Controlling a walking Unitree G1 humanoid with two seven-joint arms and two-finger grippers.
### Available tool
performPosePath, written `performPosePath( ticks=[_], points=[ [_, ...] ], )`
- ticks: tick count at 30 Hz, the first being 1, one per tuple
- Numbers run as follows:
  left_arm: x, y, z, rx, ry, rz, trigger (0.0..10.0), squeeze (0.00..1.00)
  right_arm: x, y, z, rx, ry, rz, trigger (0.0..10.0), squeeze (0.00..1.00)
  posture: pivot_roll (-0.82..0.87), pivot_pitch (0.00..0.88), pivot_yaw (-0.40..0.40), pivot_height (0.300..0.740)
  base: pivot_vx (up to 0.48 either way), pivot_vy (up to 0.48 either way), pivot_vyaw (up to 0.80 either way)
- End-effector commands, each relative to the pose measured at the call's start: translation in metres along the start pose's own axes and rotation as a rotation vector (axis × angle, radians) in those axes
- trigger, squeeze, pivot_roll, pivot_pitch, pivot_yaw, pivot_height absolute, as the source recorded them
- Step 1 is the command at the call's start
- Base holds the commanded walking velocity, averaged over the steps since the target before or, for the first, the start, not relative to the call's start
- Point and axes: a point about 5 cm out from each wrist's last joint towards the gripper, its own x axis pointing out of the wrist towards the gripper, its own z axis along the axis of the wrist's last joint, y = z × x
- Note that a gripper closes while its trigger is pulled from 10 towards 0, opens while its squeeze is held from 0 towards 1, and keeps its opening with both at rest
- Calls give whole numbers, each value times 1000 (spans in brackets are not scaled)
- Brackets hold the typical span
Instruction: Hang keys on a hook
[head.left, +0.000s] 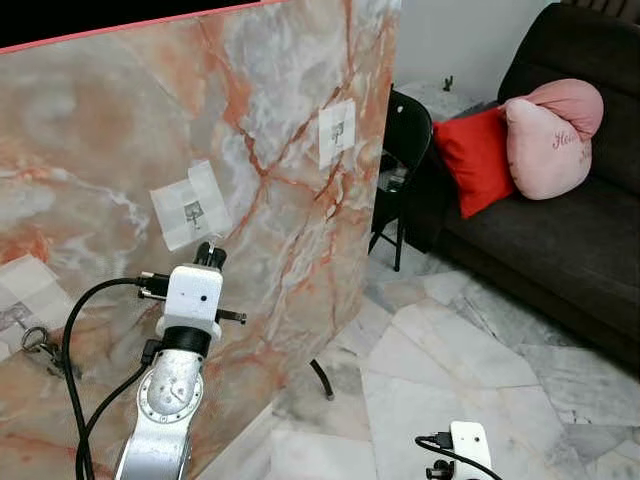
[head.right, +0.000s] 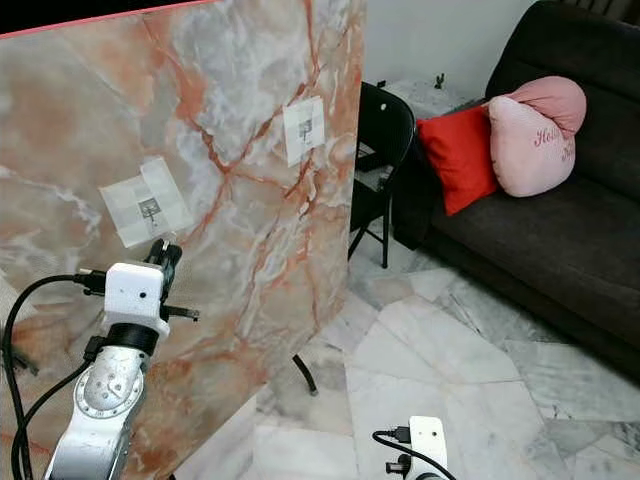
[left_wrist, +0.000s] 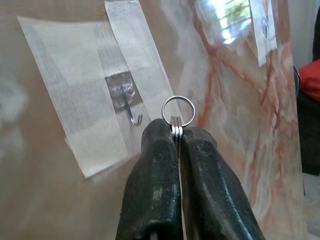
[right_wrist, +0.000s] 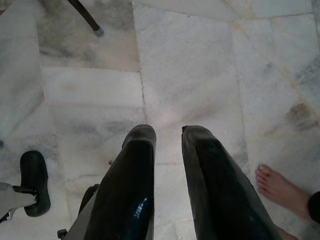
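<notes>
Marble-pattern panel (head.left: 280, 120), orange/grey veins, stood upright on thin dark leg (head.left: 322, 380). Black chair (head.left: 403, 150) just behind panel's far edge. Dark sofa (head.left: 570, 240) along wall at right; red cushion (head.left: 475, 158) and pink cushion w/ script lettering (head.left: 550, 135) sat on it, touching. Pale marble floor tiles (head.left: 470, 370), grey-veined. Person's bare foot (right_wrist: 280, 189) rested on tiles. White wall (head.left: 450, 40) beyond chair.

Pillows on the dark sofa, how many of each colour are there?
Red square pillow: 1
Pink plush pillows: 2
Total: 3
</notes>
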Motion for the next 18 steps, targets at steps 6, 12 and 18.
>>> performPosePath(
  ticks=[6,12,18],
  points=[
    [9,-7,-1,10,31,8,10000,0,0,-2,0,-11,11,-5,10000,0,70,0,-77,740,0,0,0],
    [13,-1,-2,29,65,68,10000,0,0,-2,0,-10,11,-6,10000,0,68,0,-76,740,0,0,0],
    [13,6,-3,58,79,117,10000,0,0,-2,0,-10,12,-5,10000,0,68,0,-75,740,0,0,0]
  ],
)
